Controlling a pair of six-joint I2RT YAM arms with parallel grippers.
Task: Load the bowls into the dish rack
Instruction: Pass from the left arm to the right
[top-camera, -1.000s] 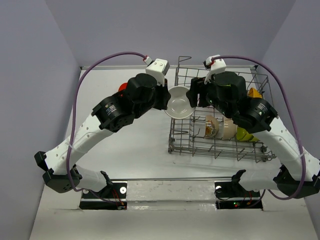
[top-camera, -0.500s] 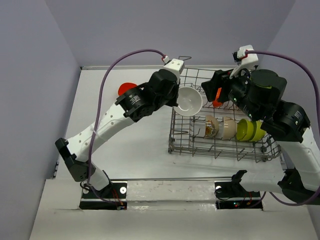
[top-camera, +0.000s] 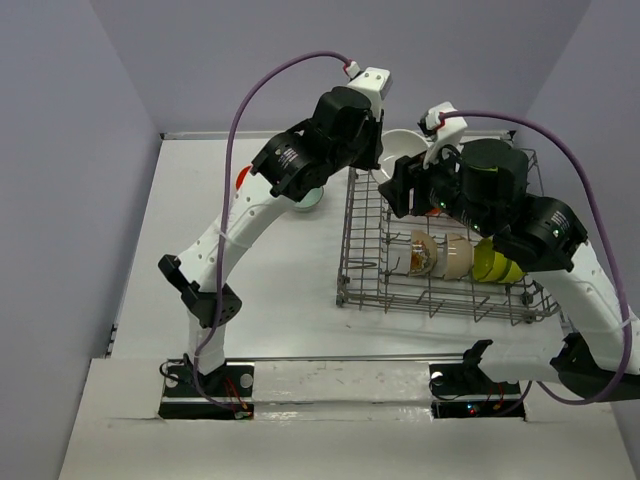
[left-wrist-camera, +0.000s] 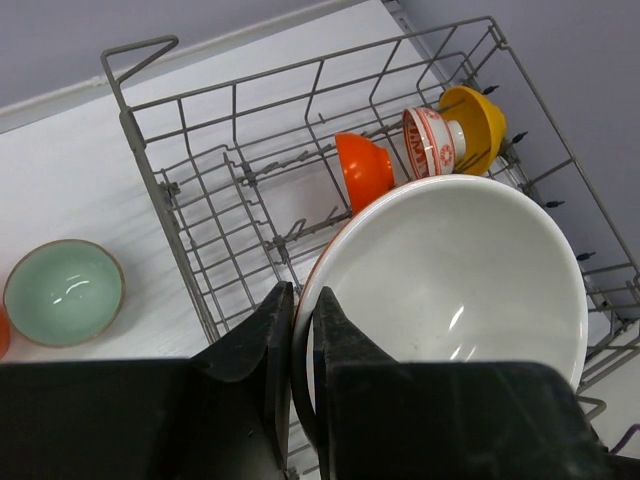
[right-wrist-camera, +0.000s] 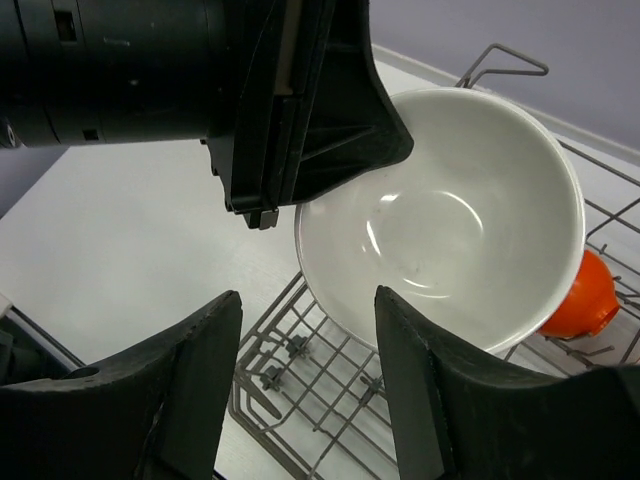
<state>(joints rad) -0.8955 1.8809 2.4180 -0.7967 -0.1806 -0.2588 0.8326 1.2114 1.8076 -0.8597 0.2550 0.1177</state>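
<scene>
The left fingers (left-wrist-camera: 268, 335) are shut tight on the rim of a white bowl (left-wrist-camera: 450, 270). One finger is inside the bowl and one is outside. The bowl is up in the air, over the far left corner of the dish rack (top-camera: 362, 262). It is tipped on its side, and its open face looks toward the right arm.

The right fingers (right-wrist-camera: 195, 385) are wide apart and hold nothing. They point at the white bowl from close by. I cannot tell if they touch it.

The dish rack is a big grey wire basket. It sits on the right side of the white surface (top-camera: 270, 300). Some bowls stand on edge inside it. Near the front there is a row of four: a patterned bowl, then a cream bowl (top-camera: 456, 258), then two green bowls (top-camera: 496, 263). They sit side by side between the wire pins. The left wrist camera also shows an orange bowl (left-wrist-camera: 362, 170) and a yellow bowl (left-wrist-camera: 477, 125) standing in the rack past the white bowl.

Two bowls are outside the rack, on the surface to its left. One is a pale green-blue bowl (left-wrist-camera: 62, 292), sitting the right way up. Beside it is a red bowl (top-camera: 240, 178), mostly hidden behind the left arm.
</scene>
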